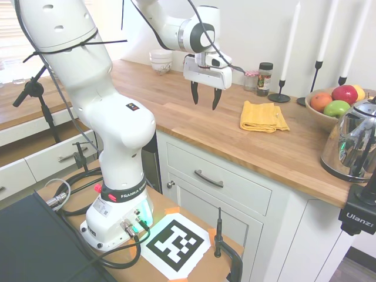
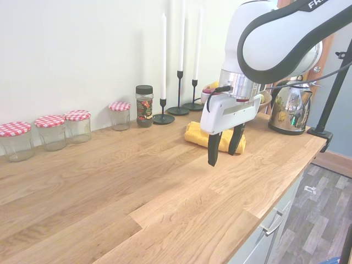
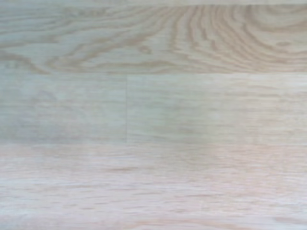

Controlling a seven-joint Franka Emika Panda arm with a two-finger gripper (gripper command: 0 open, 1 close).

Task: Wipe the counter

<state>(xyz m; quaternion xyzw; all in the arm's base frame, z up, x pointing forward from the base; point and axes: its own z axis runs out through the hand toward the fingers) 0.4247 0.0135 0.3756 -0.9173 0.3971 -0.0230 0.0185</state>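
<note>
Kitchen corner, white wall behind. Long brown wooden desk [image 1: 194,126] on white cabinets, plank grain running along its length; it fills both outside views and the whole wrist view, which shows only bare grain.

White arm reaches over the desk from its base at the cabinet end. Kettle [image 1: 354,141] stands at the far end near the front edge, fruit bowl [image 1: 329,106] behind it. Three candlesticks [image 2: 179,91] along the wall. Row of checked-lid jars [image 2: 52,131] against the wall toward the opposite end, spice jar [image 2: 144,105] next to them.

Yellow cloth [image 1: 262,116], folded, lies flat on the desk between the arm's reach and the kettle. Roughly square fold, so no strong long axis; front edge looks a little rumpled, though this is hard to judge at this range.

Tool [image 1: 204,98] hangs above bare wood, fingers pointing down, spread apart, holding nothing. Tips clear of the surface.

Key relation: cloth sits just beside the tool, on the kettle side, nearer the wall than the tool. In the second outside view the fingers overlap the cloth's near edge, but the first shows a clear gap of wood between them. Likely next: shift toward the kettle and the wall, then drop onto the cloth. Wiping not begun.
</note>
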